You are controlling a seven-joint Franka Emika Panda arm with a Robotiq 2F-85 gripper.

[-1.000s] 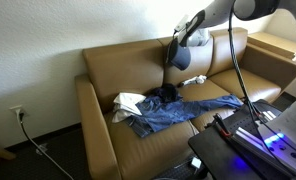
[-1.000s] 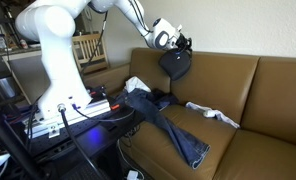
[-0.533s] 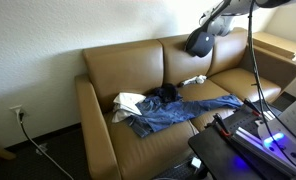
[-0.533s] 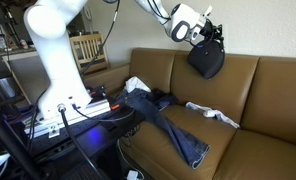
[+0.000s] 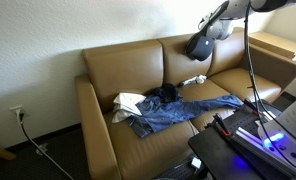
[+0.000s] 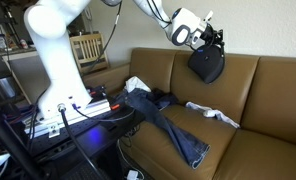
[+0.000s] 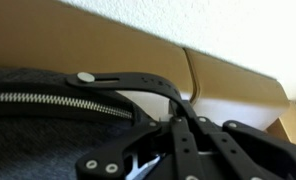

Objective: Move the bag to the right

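1. The claw (image 6: 212,44) is closed tight on the top of the bag (image 6: 207,67).
2. The bag hangs clear of the seat, level with the sofa's (image 6: 278,95) backrest.
3. Jeans (image 6: 173,128) lie on the sofa seat, lower down.

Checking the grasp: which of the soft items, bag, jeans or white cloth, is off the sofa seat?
The dark bag, hanging from the shut gripper; jeans and white cloth lie on the seat.
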